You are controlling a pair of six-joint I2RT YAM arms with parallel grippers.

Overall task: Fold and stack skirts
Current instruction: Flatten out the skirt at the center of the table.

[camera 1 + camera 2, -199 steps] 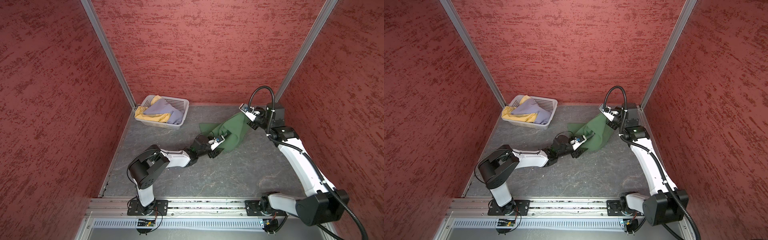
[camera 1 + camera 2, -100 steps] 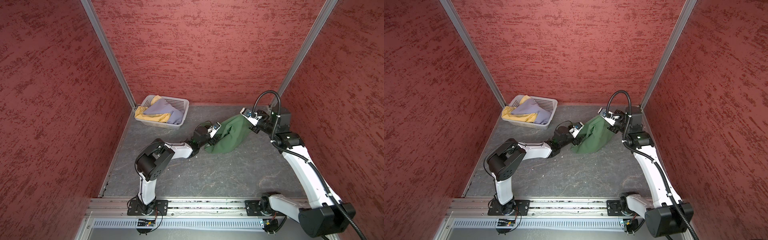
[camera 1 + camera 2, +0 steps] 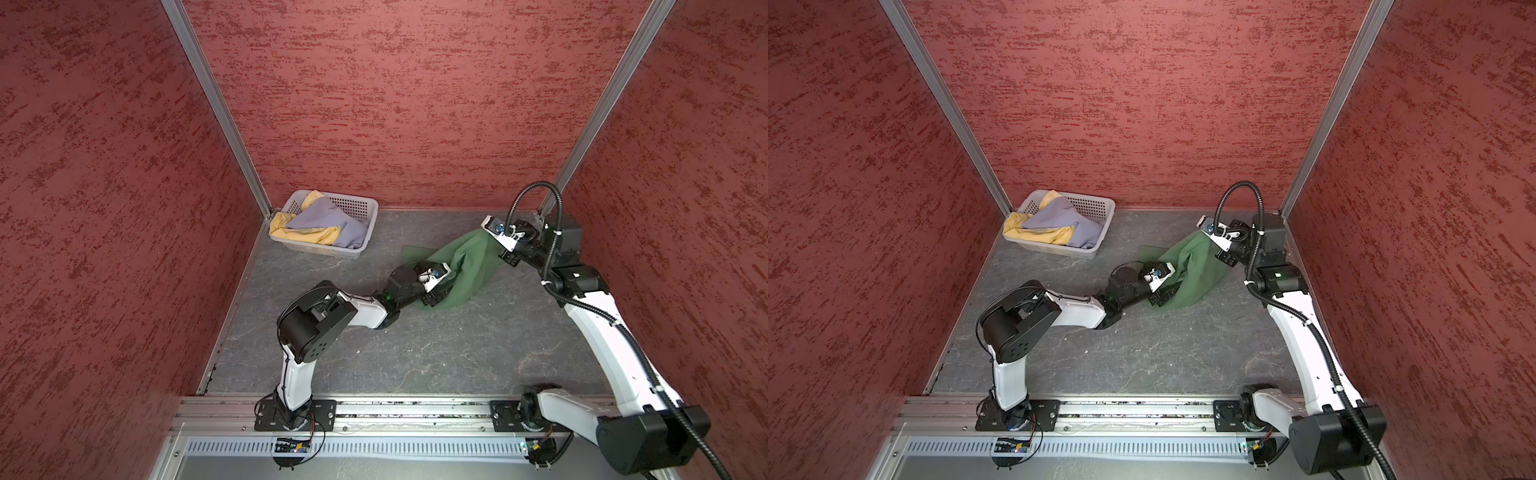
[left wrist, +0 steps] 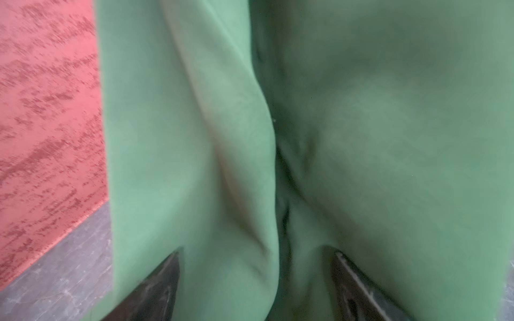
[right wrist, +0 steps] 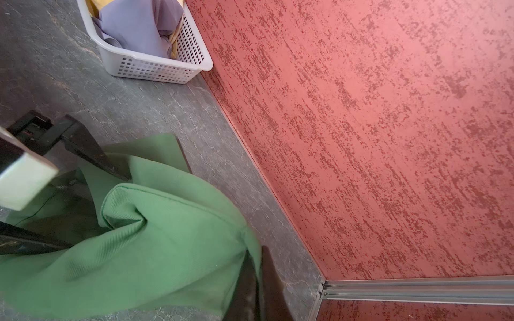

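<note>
Three skirts, one basket, two claws. In both top views the green skirt point(image 3: 465, 266) lies right of centre on the grey desk point(image 3: 415, 353), its upper-right end lifted. The lavender skirt point(image 3: 320, 216) and yellow skirt point(image 3: 307, 237) sit in the white basket point(image 3: 358, 206), left of centre.

The right wrist view shows the right claw point(image 5: 254, 266) pinched tight on bunched green cloth. The left wrist view shows the left claw point(image 4: 253, 250) spread wide, cloth bulging between its fingers point(image 4: 164, 280), gripping nothing. Half a second ago this claw sat higher in the top views.
</note>
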